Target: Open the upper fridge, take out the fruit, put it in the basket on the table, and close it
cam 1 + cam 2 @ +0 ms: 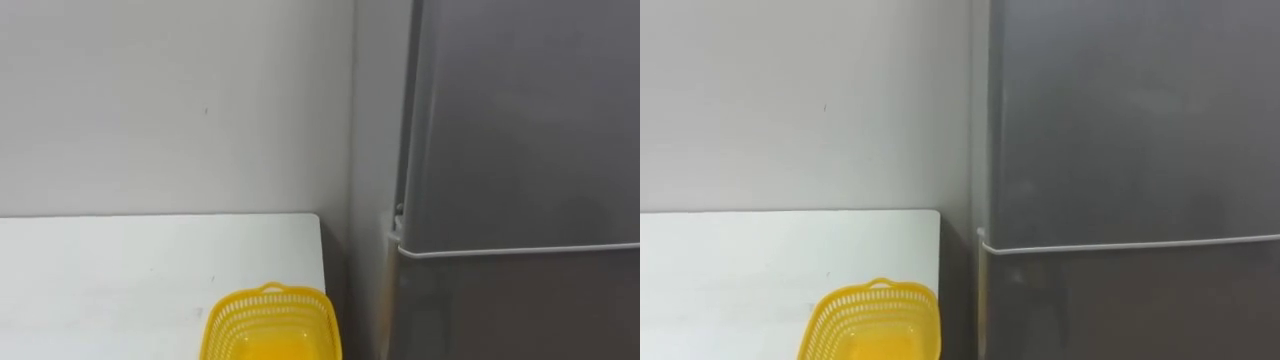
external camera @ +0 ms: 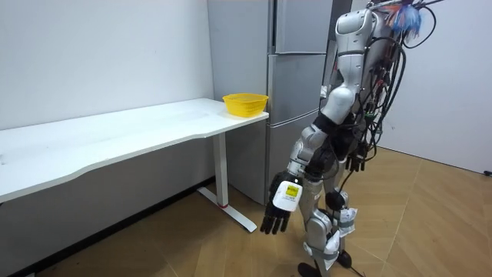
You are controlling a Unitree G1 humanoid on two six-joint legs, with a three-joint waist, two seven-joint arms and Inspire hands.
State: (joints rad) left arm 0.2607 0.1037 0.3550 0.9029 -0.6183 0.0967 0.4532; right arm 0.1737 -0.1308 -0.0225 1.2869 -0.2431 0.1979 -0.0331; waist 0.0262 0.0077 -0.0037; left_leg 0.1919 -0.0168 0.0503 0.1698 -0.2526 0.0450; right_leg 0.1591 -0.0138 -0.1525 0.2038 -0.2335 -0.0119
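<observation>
Room view: my left hand (image 2: pixel 281 201) hangs low beside my thigh, fingers loose and slightly spread, holding nothing. My right hand (image 2: pixel 355 163) is dark against my far hip and partly hidden, so I can't tell its state. I stand facing the fridge (image 2: pixel 296 85), just off the end of the white table (image 2: pixel 115 138). The yellow basket (image 1: pixel 270 312) sits at the table's corner nearest the fridge. The bottom edge of the eye views cuts it off, and its inside is hard to make out. The upper door (image 1: pixel 520 120) is closed, contents hidden.

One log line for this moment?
fridge: doors shut, robot standing before it; left hand: open, hanging; right hand: hanging; yellow basket: on table
</observation>
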